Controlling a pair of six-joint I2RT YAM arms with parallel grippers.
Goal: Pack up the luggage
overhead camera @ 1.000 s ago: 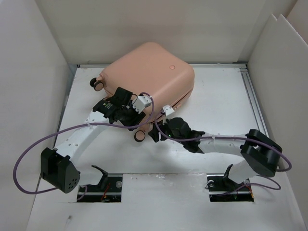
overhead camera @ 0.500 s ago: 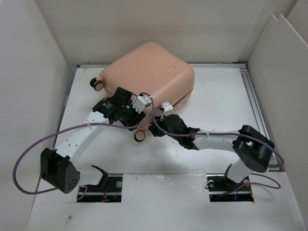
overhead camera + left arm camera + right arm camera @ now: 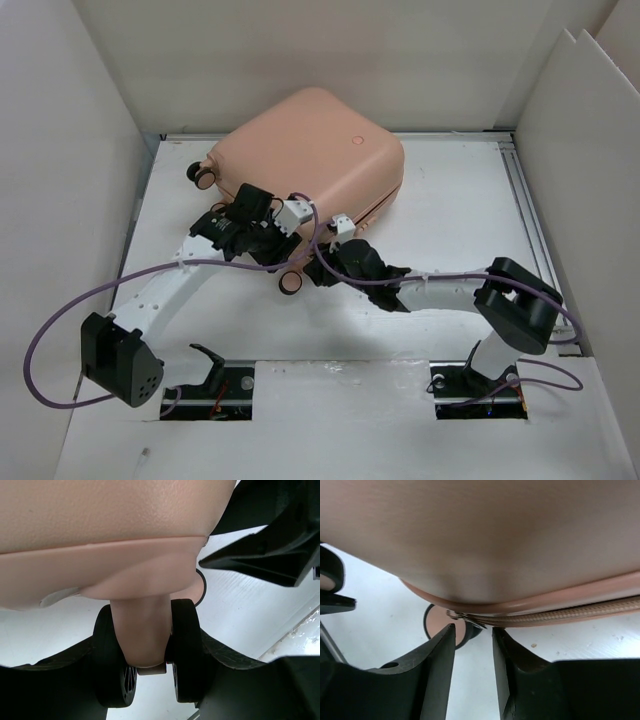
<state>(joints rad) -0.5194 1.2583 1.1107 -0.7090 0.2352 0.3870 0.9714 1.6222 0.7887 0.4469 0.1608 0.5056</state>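
Seemingly, luggage (image 3: 310, 150) wheel (image 3: 187, 650) between left jaws.

The claw (image 3: 145, 682) grips twin black wheels (image 3: 186, 650) under the luggage (image 3: 115, 525)

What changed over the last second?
The right gripper moved in left toward the near edge of the luggage, its jaws narrowing near the zipper pull, not visibly gripping it. The left gripper stayed clamped on a wheel; the luggage did not move.
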